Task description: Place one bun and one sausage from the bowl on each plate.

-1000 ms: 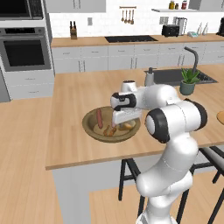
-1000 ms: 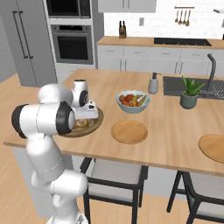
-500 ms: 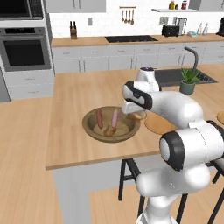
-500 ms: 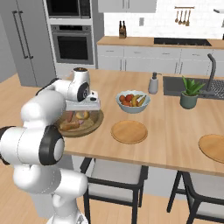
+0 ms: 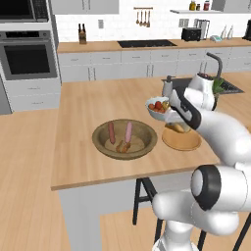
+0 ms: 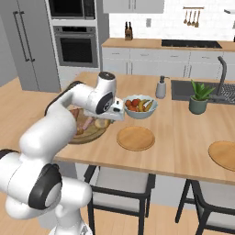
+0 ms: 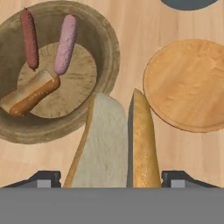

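Gripper (image 7: 109,177): closed on a split bun (image 7: 116,144) — carried between bowl (image 7: 107,48) and near plate (image 7: 188,83).
Bun: judged light, soft, easily crushed — best held across its flanks.

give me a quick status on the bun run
Claw shut on bun. Carrying it between bowl and near plate. Nothing in the way.

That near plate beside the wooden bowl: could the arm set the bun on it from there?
Probably yes. The fingers hold the bun between bowl and plate, and the plate is bare with nothing between.
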Robot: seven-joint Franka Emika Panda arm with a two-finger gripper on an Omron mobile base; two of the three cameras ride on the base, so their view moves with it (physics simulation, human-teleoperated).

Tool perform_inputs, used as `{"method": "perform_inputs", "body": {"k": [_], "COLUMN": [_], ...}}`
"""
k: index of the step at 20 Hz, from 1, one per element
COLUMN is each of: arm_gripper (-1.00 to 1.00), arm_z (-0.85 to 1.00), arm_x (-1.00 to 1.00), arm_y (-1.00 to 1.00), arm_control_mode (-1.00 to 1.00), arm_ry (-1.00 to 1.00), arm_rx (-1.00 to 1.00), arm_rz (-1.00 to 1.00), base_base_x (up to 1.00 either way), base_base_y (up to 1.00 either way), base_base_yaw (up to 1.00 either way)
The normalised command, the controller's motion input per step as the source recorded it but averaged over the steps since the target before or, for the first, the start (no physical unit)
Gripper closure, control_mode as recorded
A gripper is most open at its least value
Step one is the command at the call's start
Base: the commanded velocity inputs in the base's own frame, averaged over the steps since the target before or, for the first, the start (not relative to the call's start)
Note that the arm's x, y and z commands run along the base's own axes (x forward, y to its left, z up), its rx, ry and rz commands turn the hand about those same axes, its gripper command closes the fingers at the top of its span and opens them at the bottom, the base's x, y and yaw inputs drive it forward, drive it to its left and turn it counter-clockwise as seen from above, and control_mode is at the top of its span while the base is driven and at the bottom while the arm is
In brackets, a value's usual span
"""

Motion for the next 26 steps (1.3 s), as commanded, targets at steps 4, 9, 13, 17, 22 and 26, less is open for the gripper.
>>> {"method": "perform_inputs", "body": {"k": [4,9,13,17,22,26], "arm_gripper": [1.00,1.00,1.00,1.00,1.00,1.00], "arm_z": [-0.10,-0.42,-0.56,-0.45,-0.35,-0.29], "arm_x": [0.06,0.46,0.39,0.41,0.32,0.35], "arm_y": [-0.68,-0.18,-0.17,-0.16,-0.13,-0.03], "arm_control_mode": [-1.00,-1.00,-1.00,-1.00,-1.00,-1.00], "arm_ry": [-0.06,-0.05,-0.03,-0.03,-0.04,-0.02], "arm_rx": [0.05,0.00,0.00,0.00,0.00,0.00], "arm_rz": [-0.08,0.00,0.00,0.00,0.00,0.00], "base_base_x": [0.00,0.00,0.00,0.00,0.00,0.00], "base_base_y": [0.00,0.00,0.00,0.00,0.00,0.00], "base_base_yaw": [0.00,0.00,0.00,0.00,0.00,0.00]}}
